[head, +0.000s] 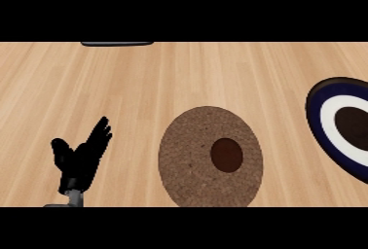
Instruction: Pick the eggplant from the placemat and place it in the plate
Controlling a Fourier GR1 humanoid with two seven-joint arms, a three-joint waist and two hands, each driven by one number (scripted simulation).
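The eggplant (226, 154) lies on the mat (210, 156), a dark brown-purple oval a little right of the mat's middle. Its long axis runs from the counter's near edge toward the far edge, and from above neither end shows a stem, so I cannot tell which way it points. Nothing touches it, and mat surface shows all round it, wider on its left than on its right.

The mat is a round, brown, speckled disc near the near edge of the counter (179, 73), roughly midway along it. Bare wood lies between it and the plate (320, 114), which sits at the counter's right edge, partly cut off there. The plate has a dark blue rim, a white ring and a dark brown centre.

The left hand (81, 158) stands left of the mat, close to the near edge, apart from the mat with a strip of wood between. Its fingers are straight and spread, pointing up toward the far edge, thumb out to the left, holding nothing. The right hand does not show.

Behind the mat, the wood runs open to the far edge, where a dark grey strip (116, 44) shows toward the left. No writing or labels are readable anywhere.
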